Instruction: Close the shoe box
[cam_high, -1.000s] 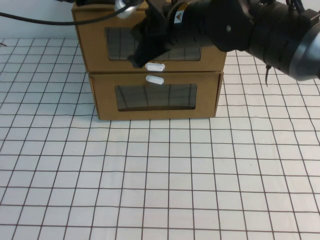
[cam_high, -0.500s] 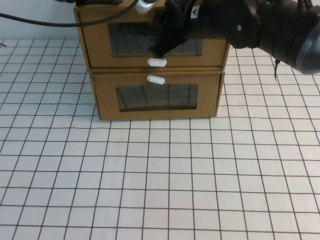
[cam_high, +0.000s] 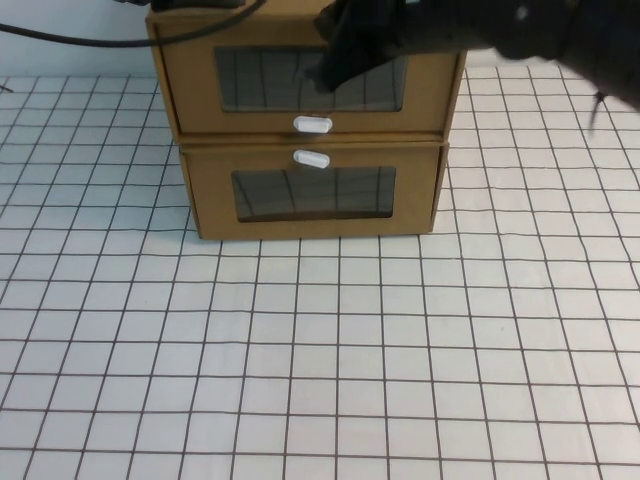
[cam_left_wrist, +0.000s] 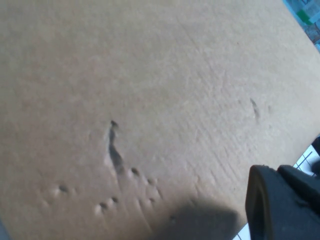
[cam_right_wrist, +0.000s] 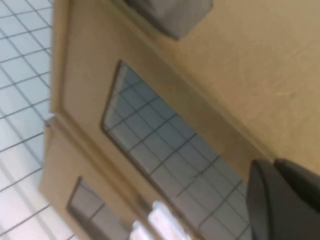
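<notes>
The right gripper (cam_high: 335, 65) hovers at the upper brown cardboard windowed shoe box (cam_high: 190, 85); the left gripper (cam_left_wrist: 280, 210) hangs above the box's top. Both grippers are empty.

Brown windowed shoe box (cam_high: 305, 85), shut flush, stacked atop matching box (cam_high: 312, 190)

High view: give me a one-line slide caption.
Right hand raised before the upper shoe box, stacked on the matching lower box; left hand unseen.
</notes>
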